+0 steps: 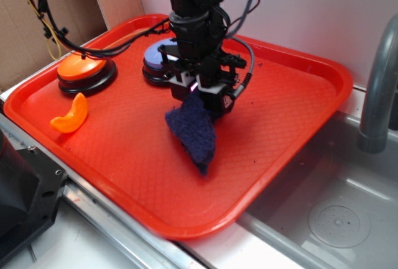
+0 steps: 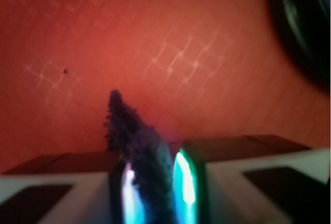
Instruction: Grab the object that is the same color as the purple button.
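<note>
A dark purple-blue fuzzy cloth (image 1: 194, 130) hangs from my gripper (image 1: 200, 97) over the middle of the red tray (image 1: 292, 76), its lower tip near the tray floor. The jaws are shut on its upper edge. In the wrist view the cloth (image 2: 135, 136) sticks up between the two glowing fingertips of the gripper (image 2: 155, 188). The pale purple button (image 1: 155, 58) on its black base sits just behind the arm at the tray's back, partly hidden by it; its dark rim (image 2: 305, 22) shows at the top right of the wrist view.
An orange dome button (image 1: 85, 70) stands at the tray's back left, with an orange slice-shaped toy (image 1: 70, 115) in front of it. A metal sink (image 1: 329, 219) and grey faucet (image 1: 379, 89) lie to the right. Cardboard and cables are at the back left.
</note>
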`<move>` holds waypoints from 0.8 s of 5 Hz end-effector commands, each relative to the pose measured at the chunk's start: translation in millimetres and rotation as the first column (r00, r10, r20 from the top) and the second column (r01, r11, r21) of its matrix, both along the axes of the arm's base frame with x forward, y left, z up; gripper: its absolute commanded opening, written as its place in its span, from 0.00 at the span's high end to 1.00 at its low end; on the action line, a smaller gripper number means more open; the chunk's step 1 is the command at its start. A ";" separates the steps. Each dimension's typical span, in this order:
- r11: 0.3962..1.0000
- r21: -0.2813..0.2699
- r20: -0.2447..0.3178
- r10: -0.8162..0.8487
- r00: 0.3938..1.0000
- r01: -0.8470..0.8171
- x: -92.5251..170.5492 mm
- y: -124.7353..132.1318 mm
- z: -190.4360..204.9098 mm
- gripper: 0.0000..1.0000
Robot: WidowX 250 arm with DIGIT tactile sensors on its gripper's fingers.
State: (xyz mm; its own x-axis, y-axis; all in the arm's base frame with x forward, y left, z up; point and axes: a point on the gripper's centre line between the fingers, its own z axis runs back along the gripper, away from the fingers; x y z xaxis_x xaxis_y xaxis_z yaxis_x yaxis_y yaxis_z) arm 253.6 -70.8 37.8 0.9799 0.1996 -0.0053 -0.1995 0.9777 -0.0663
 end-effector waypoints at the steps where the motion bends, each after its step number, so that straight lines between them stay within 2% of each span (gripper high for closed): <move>1: 0.994 0.013 0.159 -0.105 0.982 0.104 18.5 44.9 78.1 1.00; 3: 0.963 0.121 0.185 -0.262 0.947 0.242 24.4 88.9 132.6 1.00; 4: 0.961 0.159 0.239 -0.260 0.935 0.227 20.5 97.2 142.8 1.00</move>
